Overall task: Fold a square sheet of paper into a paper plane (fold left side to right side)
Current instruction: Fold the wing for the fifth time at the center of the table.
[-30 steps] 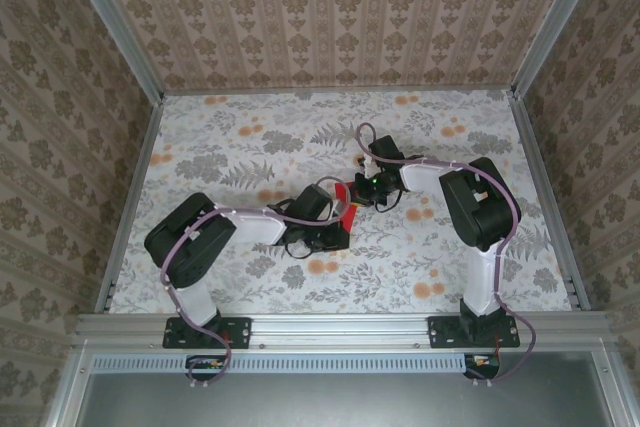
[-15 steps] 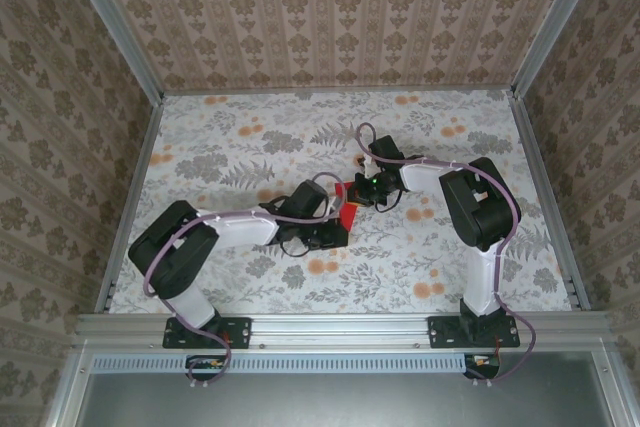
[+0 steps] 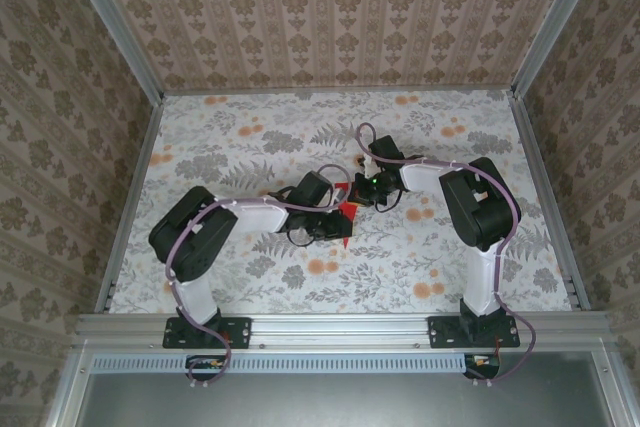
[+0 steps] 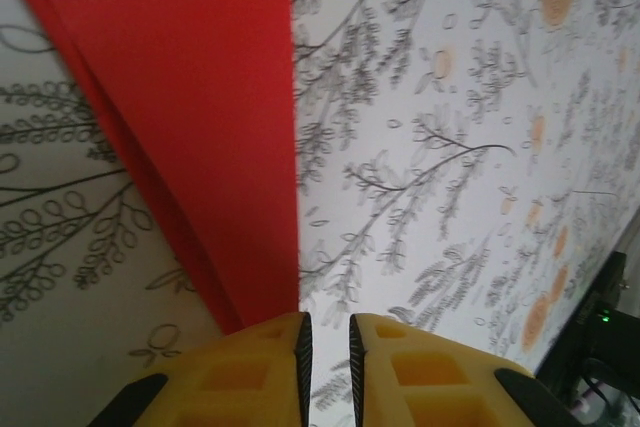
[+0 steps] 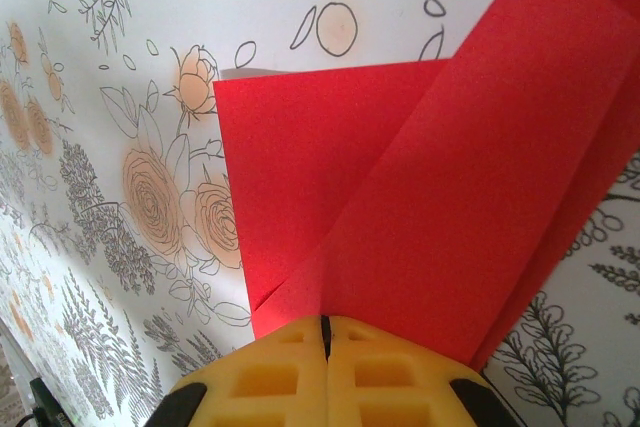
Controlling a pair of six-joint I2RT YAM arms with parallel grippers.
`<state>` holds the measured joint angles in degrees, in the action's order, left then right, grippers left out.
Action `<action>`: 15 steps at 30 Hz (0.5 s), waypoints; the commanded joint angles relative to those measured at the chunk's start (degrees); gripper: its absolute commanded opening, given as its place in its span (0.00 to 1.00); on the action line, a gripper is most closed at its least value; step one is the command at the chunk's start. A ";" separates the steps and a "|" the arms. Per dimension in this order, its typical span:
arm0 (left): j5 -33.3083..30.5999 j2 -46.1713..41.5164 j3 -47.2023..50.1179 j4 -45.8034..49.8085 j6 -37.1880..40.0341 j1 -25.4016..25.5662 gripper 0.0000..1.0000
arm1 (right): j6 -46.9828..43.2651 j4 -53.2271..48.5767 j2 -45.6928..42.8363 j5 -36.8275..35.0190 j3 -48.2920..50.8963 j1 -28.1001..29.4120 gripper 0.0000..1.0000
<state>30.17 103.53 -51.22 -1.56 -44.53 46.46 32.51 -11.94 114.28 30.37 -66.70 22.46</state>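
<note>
floral tablecloth (image 3: 250, 147) with orange blooms, grey ferns; damask-patterned walls (image 3: 340, 17) around; metal rail (image 3: 340, 327) along near edge.

- Ahead of the right hand (image 5: 325, 332), the square sheet of paper (image 5: 400, 197) is thin, matt red paper, finely grained and sharply creased.
- We see its fingers (image 5: 400, 372), like those of the left hand (image 4: 327, 332), as matt yellow moulded plastic with square pockets.
- Beneath both hands, the tablecloth (image 4: 450, 197) looks smooth, matt and printed.
- The arm casings (image 3: 250, 217) are smooth black and white plastic, faintly glossy.
- Well behind the hands, the frame rail (image 3: 340, 327) is dull brushed metal.
</note>
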 commanded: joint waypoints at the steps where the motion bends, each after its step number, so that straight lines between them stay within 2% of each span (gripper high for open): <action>1: -2.33 1.71 -1.30 3.31 1.93 -0.05 0.20 | -0.62 -2.58 2.18 -5.37 2.40 -0.31 0.05; 9: -4.77 2.73 1.29 4.16 1.03 1.02 0.14 | 1.06 2.28 -7.11 -1.15 5.34 -1.17 0.04; 15: -5.30 2.91 1.72 4.32 1.04 1.53 0.13 | 3.14 5.06 -12.83 1.31 12.04 0.05 0.03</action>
<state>27.57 104.31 -51.13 -1.10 -44.31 47.24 33.95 -8.34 104.27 30.46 -57.56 21.61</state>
